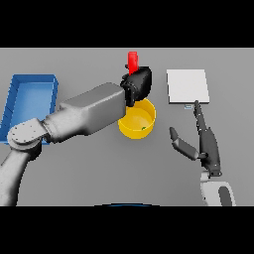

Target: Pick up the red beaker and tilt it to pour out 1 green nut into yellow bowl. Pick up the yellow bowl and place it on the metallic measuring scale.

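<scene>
Red beaker [132, 60]: plain red, only its upper part shows above the left hand; held over the far rim of the yellow bowl.
Left hand [137, 84]: dark, fingers curled round the beaker.
Yellow bowl [138, 120]: mid-table, one small green nut [144, 128] inside.
Measuring scale [187, 86]: pale flat square, far right; no legible writing.
Right hand [204, 140]: near right, fingers straight, thumb spread.
Blue tray [31, 95]: far left.

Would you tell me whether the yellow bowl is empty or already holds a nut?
Not empty: the yellow bowl holds one small green nut near its right inner wall.
</scene>
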